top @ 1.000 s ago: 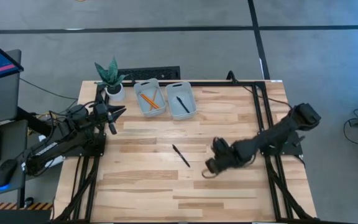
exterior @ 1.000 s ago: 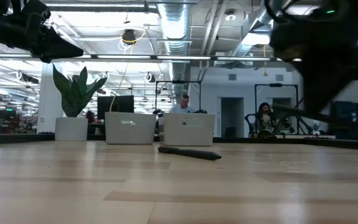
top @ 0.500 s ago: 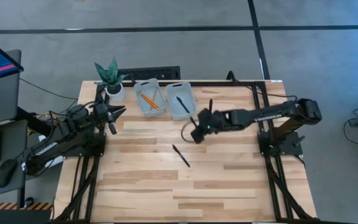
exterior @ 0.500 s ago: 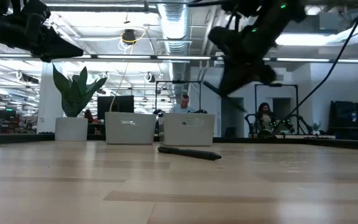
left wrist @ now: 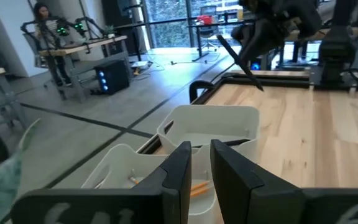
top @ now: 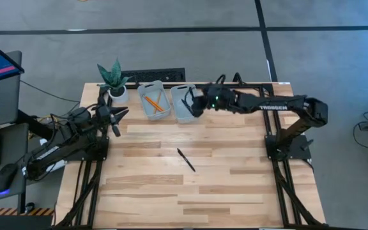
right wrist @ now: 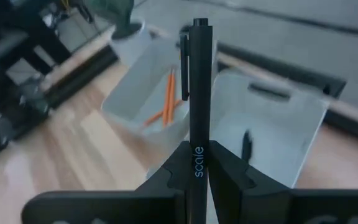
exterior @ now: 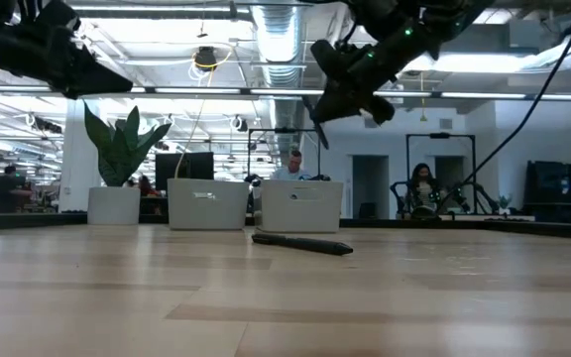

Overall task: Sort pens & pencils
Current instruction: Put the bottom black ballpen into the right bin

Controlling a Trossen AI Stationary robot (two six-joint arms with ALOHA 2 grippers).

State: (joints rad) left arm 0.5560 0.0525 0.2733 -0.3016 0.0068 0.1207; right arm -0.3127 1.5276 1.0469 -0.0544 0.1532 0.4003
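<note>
My right gripper [top: 195,103] hovers over the right white bin [top: 183,112] at the far edge, shut on a black pen [right wrist: 197,81]; the low view shows it high above the table [exterior: 330,99]. A second pen [right wrist: 246,144] lies inside that bin. The left white bin [top: 147,110] holds the orange pencils [top: 153,102] [right wrist: 166,106]. A third black pen [top: 185,160] [exterior: 302,243] lies flat on the table's middle. My left gripper [left wrist: 201,171] waits at the table's left side near the bins, its fingers a narrow gap apart and touching nothing. My right gripper pinches the pen between its two fingers at the barrel printed "scale" [right wrist: 197,138]. The clip end [right wrist: 197,30] stands out well past the fingertips. The pen is lifted clear, above the right bin, and slants downward in the left wrist view [left wrist: 238,59].
A potted plant [top: 115,80] stands at the far left corner beside the bins. A keyboard [top: 152,75] lies off the table's left side. Bare wood [top: 171,191] spreads over the near half. Black frame rails [top: 280,179] run along both sides.
My right gripper, shut on the pen, has swung from the near-right middle of the table toward the far edge and leftward, rising, and now stands over the right bin. The pen on the table and my left arm have stayed put.
</note>
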